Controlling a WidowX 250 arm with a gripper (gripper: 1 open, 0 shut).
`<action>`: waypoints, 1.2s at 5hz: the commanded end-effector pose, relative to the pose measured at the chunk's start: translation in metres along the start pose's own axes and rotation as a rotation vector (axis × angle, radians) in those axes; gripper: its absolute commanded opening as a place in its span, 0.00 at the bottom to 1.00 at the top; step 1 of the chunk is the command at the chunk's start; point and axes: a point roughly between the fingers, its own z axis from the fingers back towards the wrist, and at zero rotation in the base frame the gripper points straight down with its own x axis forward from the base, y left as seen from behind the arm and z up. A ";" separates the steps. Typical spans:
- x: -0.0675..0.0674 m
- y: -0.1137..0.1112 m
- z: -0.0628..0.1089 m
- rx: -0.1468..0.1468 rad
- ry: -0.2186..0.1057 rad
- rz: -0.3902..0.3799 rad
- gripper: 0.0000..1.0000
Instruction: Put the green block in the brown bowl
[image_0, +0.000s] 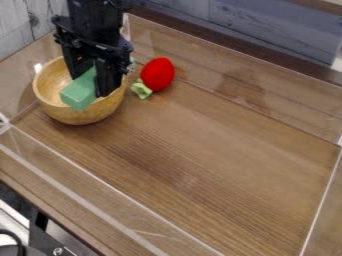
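Note:
The mint-green block (82, 92) hangs tilted over the brown bowl (54, 104), its near end above the front rim. My black gripper (91, 68) comes straight down from above and is shut on the green block's middle. The bowl is a round tan wooden one at the left of the table, and the arm hides part of its far rim.
A red strawberry toy (156, 73) with a green leafy top lies just right of the bowl. A clear plastic wall (80, 205) runs along the front of the table. The wooden tabletop (227, 150) stretches to the right.

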 end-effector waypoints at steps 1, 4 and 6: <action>0.022 0.011 0.010 0.028 -0.038 0.012 0.00; 0.051 0.034 0.020 0.049 -0.040 0.010 0.00; 0.049 0.038 0.035 0.052 -0.038 0.029 0.00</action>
